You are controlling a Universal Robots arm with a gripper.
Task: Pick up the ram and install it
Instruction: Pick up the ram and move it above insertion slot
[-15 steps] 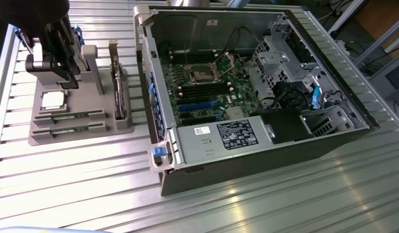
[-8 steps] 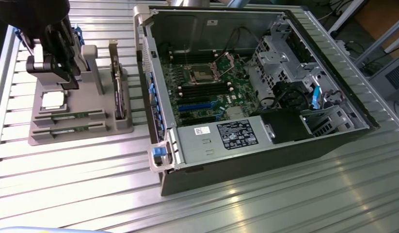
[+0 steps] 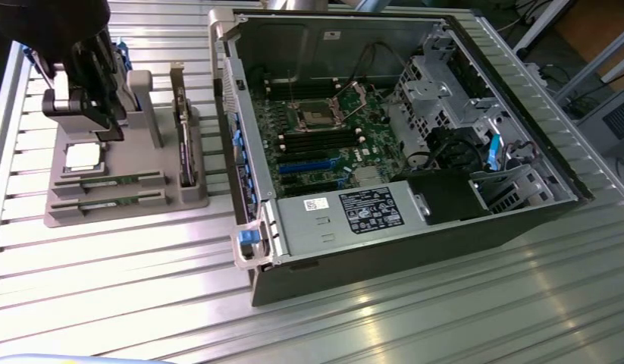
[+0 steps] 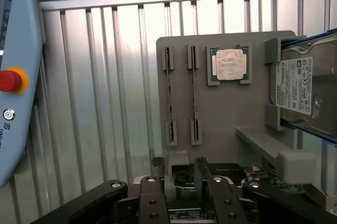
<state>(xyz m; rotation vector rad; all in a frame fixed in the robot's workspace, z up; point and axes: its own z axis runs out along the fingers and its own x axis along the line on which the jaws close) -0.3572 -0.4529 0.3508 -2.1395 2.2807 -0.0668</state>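
Observation:
Two green ram sticks stand on edge in the slots of a grey holder block [image 4: 226, 113], one stick [image 4: 169, 95] beside the other [image 4: 194, 95]. In the exterior view these ram sticks [image 3: 108, 182] sit at the block's near end, at the exterior view's left. My gripper [image 3: 105, 129] hangs over the middle of that block, above the sticks and apart from them. In the wrist view the gripper [image 4: 178, 174] is open, nothing is gripped, and a grey part of the block shows between its dark fingers [image 4: 156, 174].
A square silver processor chip [image 4: 229, 65] and a hard drive [image 4: 308, 89] also rest in the block. The open computer case [image 3: 514, 220] with its motherboard [image 3: 322, 140] fills the exterior view's middle and right. A teach pendant [image 4: 16, 92] with a red button lies beside the block.

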